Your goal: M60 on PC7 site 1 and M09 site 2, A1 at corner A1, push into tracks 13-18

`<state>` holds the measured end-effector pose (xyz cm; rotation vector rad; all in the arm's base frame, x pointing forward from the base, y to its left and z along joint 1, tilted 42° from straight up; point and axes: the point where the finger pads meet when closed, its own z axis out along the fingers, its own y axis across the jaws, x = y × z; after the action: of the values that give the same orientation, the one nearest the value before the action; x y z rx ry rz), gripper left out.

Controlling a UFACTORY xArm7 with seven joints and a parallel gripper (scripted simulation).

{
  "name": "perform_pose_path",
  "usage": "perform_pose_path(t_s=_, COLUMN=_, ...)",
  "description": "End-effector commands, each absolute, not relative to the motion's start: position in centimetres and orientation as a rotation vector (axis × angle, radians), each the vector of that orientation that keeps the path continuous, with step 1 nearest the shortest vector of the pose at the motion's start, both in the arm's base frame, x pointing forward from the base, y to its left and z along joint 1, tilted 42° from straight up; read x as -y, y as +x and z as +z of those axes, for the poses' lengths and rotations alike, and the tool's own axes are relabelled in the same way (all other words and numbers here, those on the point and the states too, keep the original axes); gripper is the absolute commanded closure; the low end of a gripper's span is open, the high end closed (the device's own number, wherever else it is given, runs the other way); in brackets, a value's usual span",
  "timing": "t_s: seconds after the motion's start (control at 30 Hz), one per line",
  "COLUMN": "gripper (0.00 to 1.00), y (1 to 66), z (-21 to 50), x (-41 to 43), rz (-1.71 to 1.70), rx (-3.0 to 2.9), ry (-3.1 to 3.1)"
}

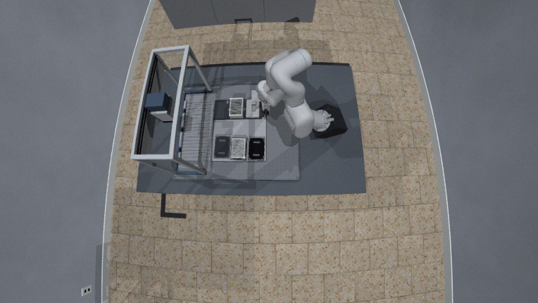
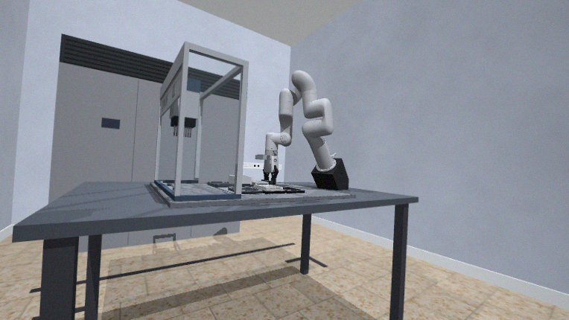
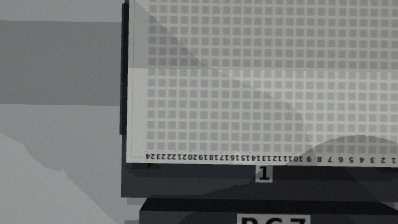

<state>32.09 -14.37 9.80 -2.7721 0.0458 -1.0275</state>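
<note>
Above grey table [image 2: 119, 206], folded arm [image 2: 314, 114], wrist down, pincer [image 2: 270, 177] down on PC7's handle, beside M60 [image 3: 260, 80].

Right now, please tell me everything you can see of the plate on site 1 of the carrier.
The plate is pale grey-white and flat, with a dense grid of small square wells. Column numbers up to 24 run along its near edge, so it looks like the 384-well M60. It lies on the dark carrier, just behind the label 1 and the PC7 handle. It looks level. The gripper is down at the handle end, touching the handle and pushing the carrier toward the rails.
</note>
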Motion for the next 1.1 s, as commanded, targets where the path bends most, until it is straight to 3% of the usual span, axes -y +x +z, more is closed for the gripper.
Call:
perform_pose_path(t_s=0.0, gripper=0.18, y=32.4, z=10.1, x=14.6, rz=-1.034, rx=-0.048, ry=-2.774)
perform_pose_path(t_s=1.07, gripper=0.18, y=34.5, z=11.9, x=14.8, rz=-1.034, rx=-0.048, ry=-2.773)
